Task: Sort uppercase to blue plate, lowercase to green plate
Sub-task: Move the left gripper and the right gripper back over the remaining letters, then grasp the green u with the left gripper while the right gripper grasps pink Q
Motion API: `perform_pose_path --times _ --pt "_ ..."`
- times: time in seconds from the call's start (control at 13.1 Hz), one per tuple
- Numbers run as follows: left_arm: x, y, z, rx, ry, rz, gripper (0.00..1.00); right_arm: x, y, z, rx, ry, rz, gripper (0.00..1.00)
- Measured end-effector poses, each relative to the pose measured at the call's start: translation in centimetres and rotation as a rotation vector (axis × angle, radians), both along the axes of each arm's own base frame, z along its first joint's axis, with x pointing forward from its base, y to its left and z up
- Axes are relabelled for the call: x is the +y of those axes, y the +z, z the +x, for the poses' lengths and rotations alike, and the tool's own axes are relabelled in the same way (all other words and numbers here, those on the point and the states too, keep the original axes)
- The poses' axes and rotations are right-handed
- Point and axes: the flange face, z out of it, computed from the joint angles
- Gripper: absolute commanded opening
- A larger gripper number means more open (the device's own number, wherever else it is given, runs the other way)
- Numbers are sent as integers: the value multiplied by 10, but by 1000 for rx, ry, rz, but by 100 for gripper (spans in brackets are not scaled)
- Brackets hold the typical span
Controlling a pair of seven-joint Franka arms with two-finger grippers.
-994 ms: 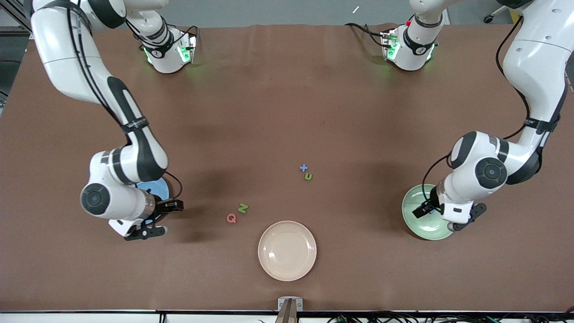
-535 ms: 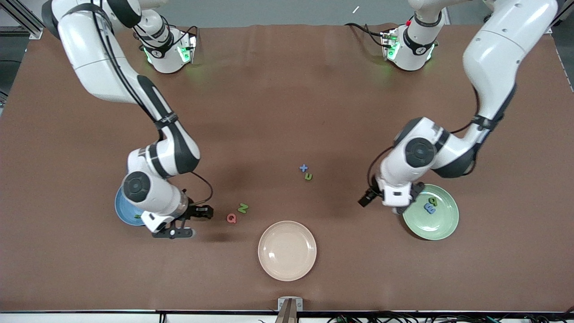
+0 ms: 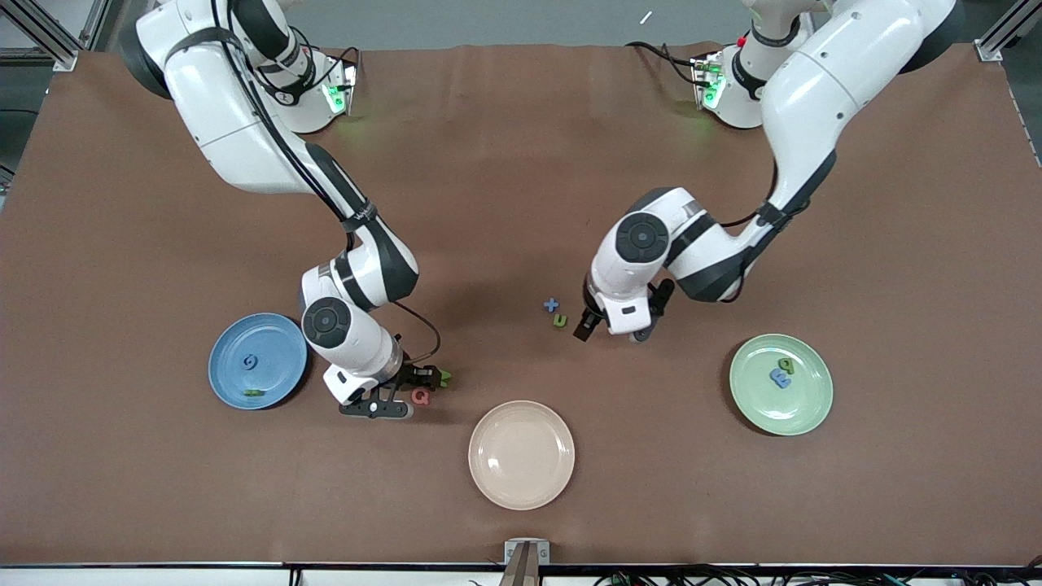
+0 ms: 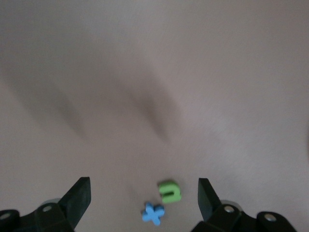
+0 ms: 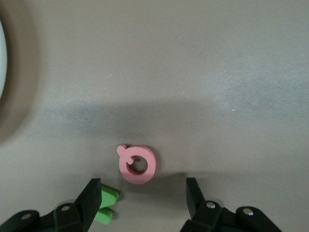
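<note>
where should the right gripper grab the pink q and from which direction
Come straight down from above: the pink Q lies flat on the table, so only its thin outer edges can be pinched. Close the fingers across the round ring, clear of the little tail. The right gripper is open over it, with the green N close beside.

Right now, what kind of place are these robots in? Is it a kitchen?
Probably a robot lab, not a kitchen. Two robot arms are bolted to a table under a brown cloth, with cables running along its edge. The blue plate and green plate hold foam letters, not food.
</note>
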Motion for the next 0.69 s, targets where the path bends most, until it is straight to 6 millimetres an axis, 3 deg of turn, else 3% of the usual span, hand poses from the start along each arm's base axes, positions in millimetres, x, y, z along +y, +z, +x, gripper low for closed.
perform_pose_path --times 0.31,0.54,0.69 --pt "-31 -35 -19 -18 79 30 88 3 -8 -1 -16 6 -10 64" --pt "-42 -42 -18 -41 103 45 85 5 -7 0 -36 13 -26 51" --pt "-42 -42 -14 -46 127 31 83 5 -8 0 -39 18 -37 49"
